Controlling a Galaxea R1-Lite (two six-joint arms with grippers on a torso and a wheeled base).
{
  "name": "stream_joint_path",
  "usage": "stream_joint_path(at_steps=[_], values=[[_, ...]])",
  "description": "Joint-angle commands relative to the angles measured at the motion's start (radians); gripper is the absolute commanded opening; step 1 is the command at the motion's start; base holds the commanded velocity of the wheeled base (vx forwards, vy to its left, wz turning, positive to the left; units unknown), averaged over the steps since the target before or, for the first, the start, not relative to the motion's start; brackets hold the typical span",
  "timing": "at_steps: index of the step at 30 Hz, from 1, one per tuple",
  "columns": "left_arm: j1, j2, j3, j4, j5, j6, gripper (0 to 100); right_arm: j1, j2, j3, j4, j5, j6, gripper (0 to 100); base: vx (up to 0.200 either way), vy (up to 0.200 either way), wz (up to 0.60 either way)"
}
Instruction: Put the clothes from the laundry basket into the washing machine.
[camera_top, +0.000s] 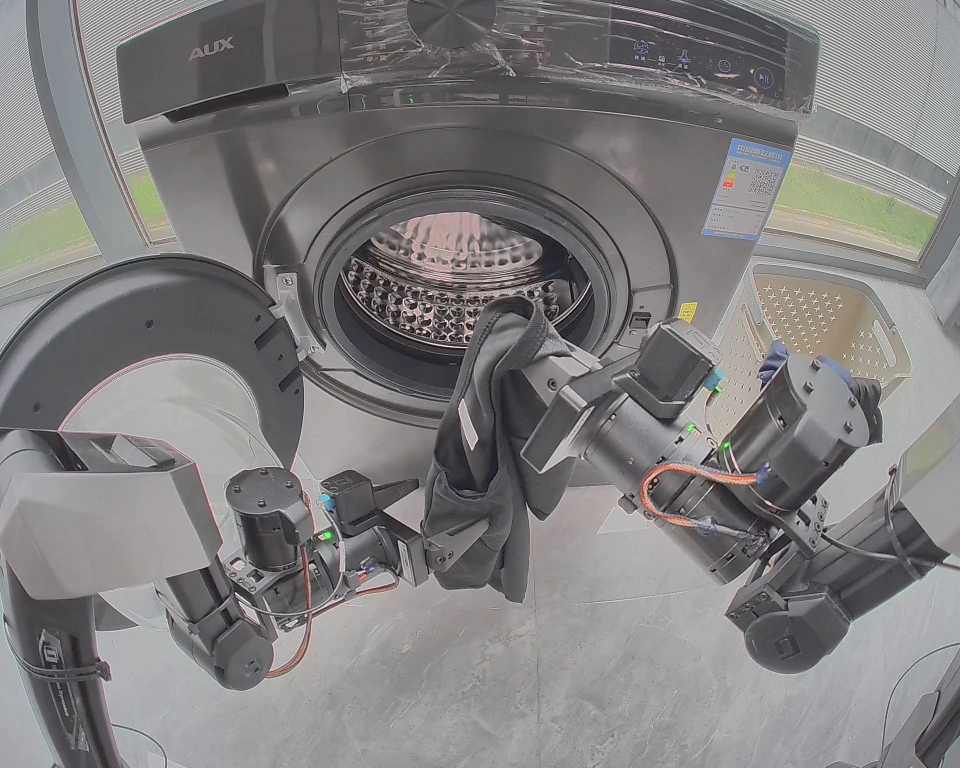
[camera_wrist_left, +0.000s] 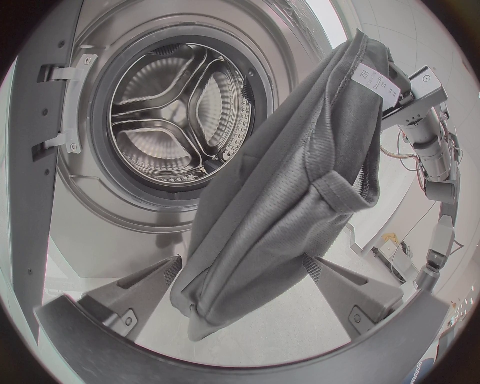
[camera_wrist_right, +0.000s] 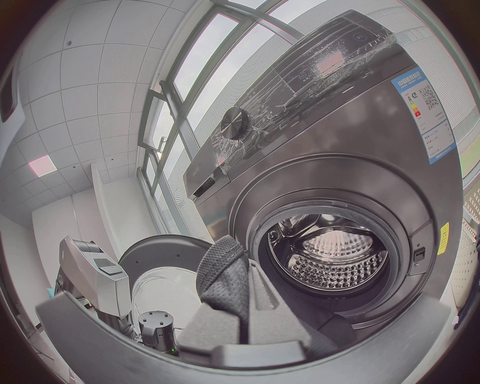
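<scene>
Only shiny metal is seen inside the drum (camera_top: 450, 270) of the washing machine (camera_top: 470, 150). The laundry basket (camera_top: 830, 310) is partly hidden by the right arm, but some blue cloth can be made out inside. The dark cloth (camera_top: 490, 450) is hung straight down before the drum's lower rim, its top pinched by the right claw (camera_top: 535, 385). The left claw (camera_top: 445, 550) is spread wide around its bottom.
</scene>
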Motion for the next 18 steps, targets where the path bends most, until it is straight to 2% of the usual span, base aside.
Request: stream_joint_path(at_steps=[1, 4, 9, 10, 18], values=[[-0.003, 0.019, -0.017, 0.001, -0.004, 0.009, 100, 0.005, 0.004, 0.005, -0.002, -0.001, 0.001, 0, 0.0, 0.0, 0.0], [-0.001, 0.04, -0.04, -0.001, -0.003, 0.02, 100, 0.007, 0.004, 0.01, -0.002, -0.001, 0.001, 0, 0.0, 0.0, 0.0], [-0.004, 0.046, -0.053, -0.001, -0.003, 0.022, 100, 0.013, 0.013, 0.011, -0.002, -0.003, 0.001, 0, 0.0, 0.0, 0.0], [-0.004, 0.046, -0.053, -0.001, -0.003, 0.022, 0, 0.013, 0.013, 0.011, -0.002, -0.003, 0.001, 0, 0.0, 0.0, 0.0], [0.007, 0.025, -0.041, -0.002, 0.006, 0.023, 0, 0.003, 0.01, 0.017, -0.002, -0.007, 0.001, 0, 0.0, 0.0, 0.0]])
